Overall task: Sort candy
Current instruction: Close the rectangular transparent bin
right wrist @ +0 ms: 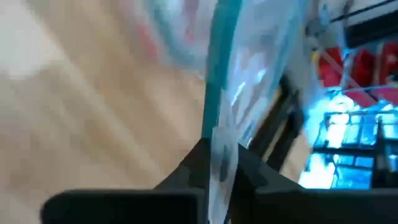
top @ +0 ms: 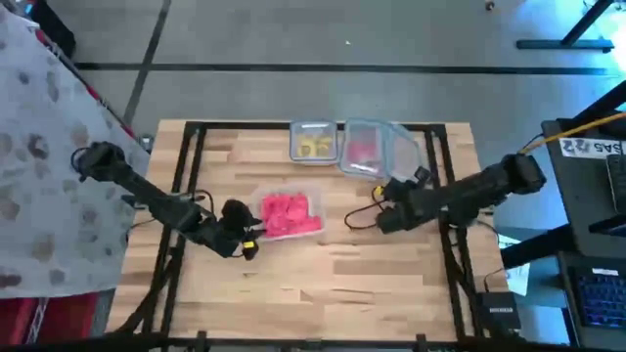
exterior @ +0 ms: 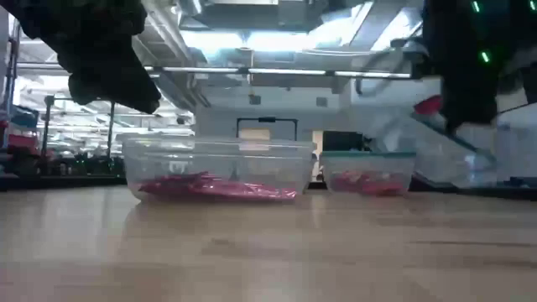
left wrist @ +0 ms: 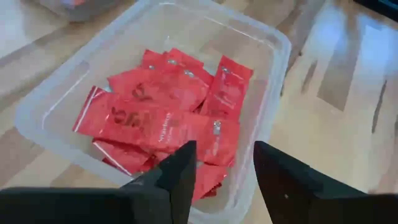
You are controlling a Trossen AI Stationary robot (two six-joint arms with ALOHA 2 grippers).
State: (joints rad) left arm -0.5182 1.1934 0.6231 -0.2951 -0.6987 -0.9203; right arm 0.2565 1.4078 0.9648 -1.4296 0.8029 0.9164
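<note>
Red flat candy packets (left wrist: 168, 112) lie in a clear tub (top: 290, 213) at the table's middle. My left gripper (left wrist: 224, 155) hovers open just over this tub's near-left rim, touching nothing. At the far edge stand a tub with yellow pieces (top: 313, 144) and a teal-rimmed tub with red candy (top: 360, 149). A clear lid with a teal rim (top: 399, 154) is tilted just right of that tub, and my right gripper (top: 384, 196) is shut on it. My right gripper pinches the lid's edge (right wrist: 221, 140) between its two fingers, which come from the table's right, slanting down. The thin lid stands on edge between the fingers and runs away from them, tilted, lifted above the table in the low view (exterior: 445, 138).
Black frame rails (top: 191, 176) run along the table's left and right sides. Bare wood lies open toward the near edge (top: 323, 293). A cable (top: 360, 217) loops by the right gripper. Patterned cloth (top: 39, 156) hangs left of the table.
</note>
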